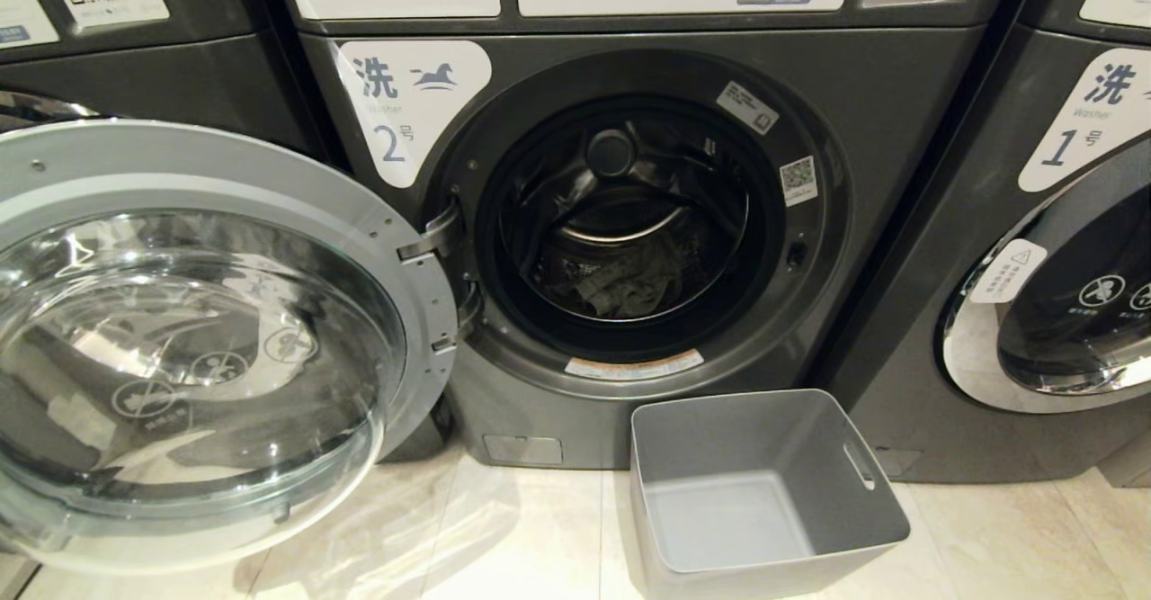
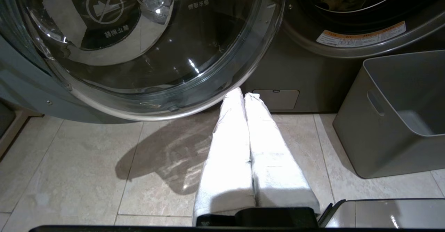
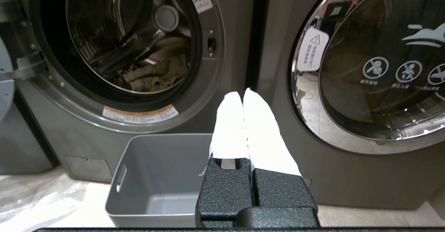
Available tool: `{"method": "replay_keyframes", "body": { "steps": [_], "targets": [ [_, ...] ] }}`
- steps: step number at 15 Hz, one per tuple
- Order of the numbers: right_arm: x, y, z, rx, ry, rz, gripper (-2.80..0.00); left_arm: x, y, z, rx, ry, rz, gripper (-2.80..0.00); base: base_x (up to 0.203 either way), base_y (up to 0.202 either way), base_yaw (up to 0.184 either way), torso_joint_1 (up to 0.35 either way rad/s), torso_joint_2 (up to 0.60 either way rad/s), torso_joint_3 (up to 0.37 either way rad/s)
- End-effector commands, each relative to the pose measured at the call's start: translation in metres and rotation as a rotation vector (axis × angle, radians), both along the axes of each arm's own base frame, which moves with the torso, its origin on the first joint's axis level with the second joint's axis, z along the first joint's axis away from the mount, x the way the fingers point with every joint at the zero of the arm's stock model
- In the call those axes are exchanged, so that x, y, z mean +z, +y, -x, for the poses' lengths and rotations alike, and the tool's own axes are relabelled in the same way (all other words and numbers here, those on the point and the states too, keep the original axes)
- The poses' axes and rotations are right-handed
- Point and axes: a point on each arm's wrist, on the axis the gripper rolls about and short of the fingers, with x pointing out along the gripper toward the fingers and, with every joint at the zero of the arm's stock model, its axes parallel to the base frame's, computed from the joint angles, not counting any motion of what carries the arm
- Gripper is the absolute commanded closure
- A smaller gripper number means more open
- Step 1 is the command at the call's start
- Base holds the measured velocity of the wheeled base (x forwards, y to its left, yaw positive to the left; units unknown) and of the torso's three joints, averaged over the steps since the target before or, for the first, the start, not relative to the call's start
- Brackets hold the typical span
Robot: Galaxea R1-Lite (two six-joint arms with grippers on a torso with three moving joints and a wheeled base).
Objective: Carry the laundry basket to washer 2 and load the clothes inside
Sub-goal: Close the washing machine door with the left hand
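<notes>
**Op:** Both grippers sit nearest the wrist cameras. Left gripper has its white-wrapped fingers pressed together, holding nothing, high over the tile floor just beside the rim of the open door. Right gripper likewise closed and empty, above the near edge of the laundry basket.

**Obs:** Basket contents?

**Op:** I see only bare grey bottom. The basket stands upright on the floor, just in front of washer 2, below and right of the opening. Further in, the clothes lie crumpled low in the drum. Loading looks done to me.

**Obs:** Risks from here?

**Op:** Three, as I judge it. The door hangs swung wide on my left; any left-arm or base motion could clip its glass. The basket sits close to my right side, so a turn could knock it over. Fabric edge near the drum lip could catch in the seal if the door gets shut; I cannot tell how deep it lies. Washer 1 stays closed, further right.
</notes>
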Motion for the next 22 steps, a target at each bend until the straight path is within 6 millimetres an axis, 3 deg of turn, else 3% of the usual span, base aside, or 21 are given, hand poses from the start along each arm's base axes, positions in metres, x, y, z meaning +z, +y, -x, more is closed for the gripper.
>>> {"method": "replay_keyframes", "body": {
  "steps": [1,9,11,14,16,17,19,20,22],
  "targets": [
    [-0.011,0.000,-0.004,0.002,0.040,0.000,0.00,0.000,0.000,0.000,0.001,-0.002,0.001,0.00,0.000,0.000,0.000,0.007,0.00,0.202],
    [-0.011,0.000,-0.004,0.002,0.040,0.000,0.00,0.000,0.000,0.000,-0.009,-0.006,-0.063,0.00,0.000,0.000,0.000,0.000,0.00,0.046],
    [-0.011,0.000,-0.004,0.002,0.040,0.000,0.00,0.019,0.000,0.005,-0.001,-0.093,-0.061,0.00,0.000,0.000,0.000,0.000,0.00,0.000],
    [-0.011,0.000,-0.004,0.001,0.040,0.000,0.00,0.091,0.000,0.032,0.004,-0.310,-0.075,0.00,0.000,0.000,0.000,0.000,0.00,0.000],
    [-0.011,0.000,-0.004,0.002,0.040,0.000,0.00,0.161,0.000,0.048,0.028,-0.391,-0.079,0.00,0.000,0.000,0.000,0.000,0.00,0.000],
    [-0.011,0.000,-0.004,0.001,0.040,0.000,0.00,0.198,0.001,0.040,0.048,-0.384,-0.084,0.00,0.000,0.000,0.000,0.000,0.00,0.000],
    [-0.011,0.000,-0.004,0.001,0.040,0.000,0.00,0.286,0.002,0.006,0.103,-0.394,-0.091,0.00,0.000,0.000,0.000,0.000,0.00,0.000],
    [-0.011,0.000,-0.004,0.001,0.040,0.000,0.00,0.321,0.002,-0.020,0.138,-0.394,-0.092,0.00,0.000,0.000,0.000,0.000,0.00,0.000],
    [-0.011,0.000,-0.004,0.001,0.040,0.000,0.00,0.371,0.004,-0.077,0.223,-0.385,-0.089,0.00,0.000,0.000,0.000,0.000,0.00,0.000]
  ]
}}
